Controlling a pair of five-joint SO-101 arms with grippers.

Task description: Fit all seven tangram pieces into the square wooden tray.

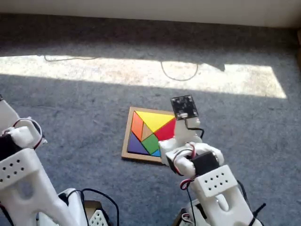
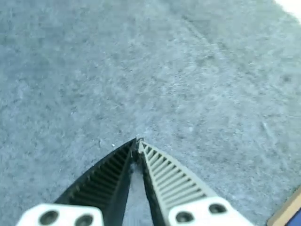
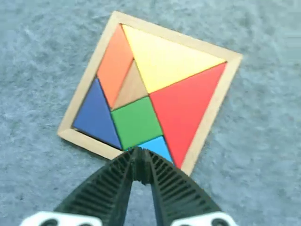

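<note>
All seven pieces (image 3: 141, 117) were seen seated in the tray (image 3: 212, 114) on the carpet (image 1: 70, 108), so the fitting was judged complete. The right jaws were shut and empty at the tray's edge, the left jaws shut over bare carpet; only withdrawal was judged needed.

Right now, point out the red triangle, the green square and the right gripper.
red triangle (image 3: 188, 106): right wrist view, middle of its face.
green square (image 3: 137, 122): right wrist view, centre of its face.
right gripper (image 3: 140, 153): right wrist view, where the shut fingertips meet.
</note>
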